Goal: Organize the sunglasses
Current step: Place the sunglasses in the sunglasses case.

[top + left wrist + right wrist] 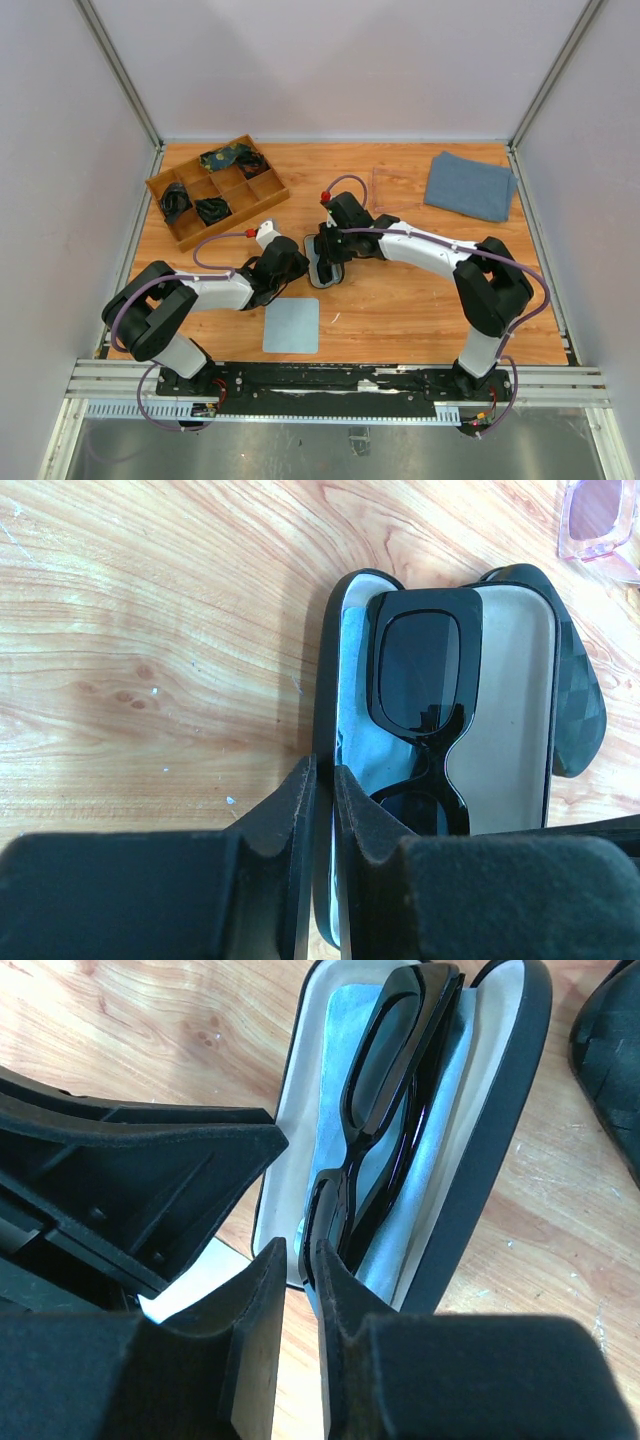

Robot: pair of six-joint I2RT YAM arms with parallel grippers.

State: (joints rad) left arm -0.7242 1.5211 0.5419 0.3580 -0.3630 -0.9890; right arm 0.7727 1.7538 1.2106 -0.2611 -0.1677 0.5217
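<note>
Black sunglasses (pixel 420 670): folded, thick black frame with dark lenses, inside the open case. In the right wrist view they stand partly on edge, along the case's length.
Case (pixel 515 680): black oval hard shell with a pale lining, at the centre of the top view. Its lid is swung open toward the right of the left wrist frame.
Case lining cloth (pixel 325 1100): light blue, lying under the sunglasses inside the shell.
Right tool (pixel 302 1255): fingers close together with only a narrow slot. The lower end of the black frame runs into that slot, so it reads as clamped on the frame.
Left tool (pixel 325 775): fingers nearly together, with the case's left wall running into the gap between them, so it is pinched on the case rim.
Pink sunglasses (pixel 598 515): translucent pale pink frame, on the worktop at the upper right corner of the left wrist frame, apart from the case.
Loose cloth (pixel 292 325): light blue square, flat on the worktop just below the case in the top view.
Folded cloth (pixel 470 185): grey-blue, upper right of the top view.
Divided tray (pixel 236 218): wooden, upper left of the top view, with dark items in several compartments.
Worktop (pixel 400 310): wood-grain board.
</note>
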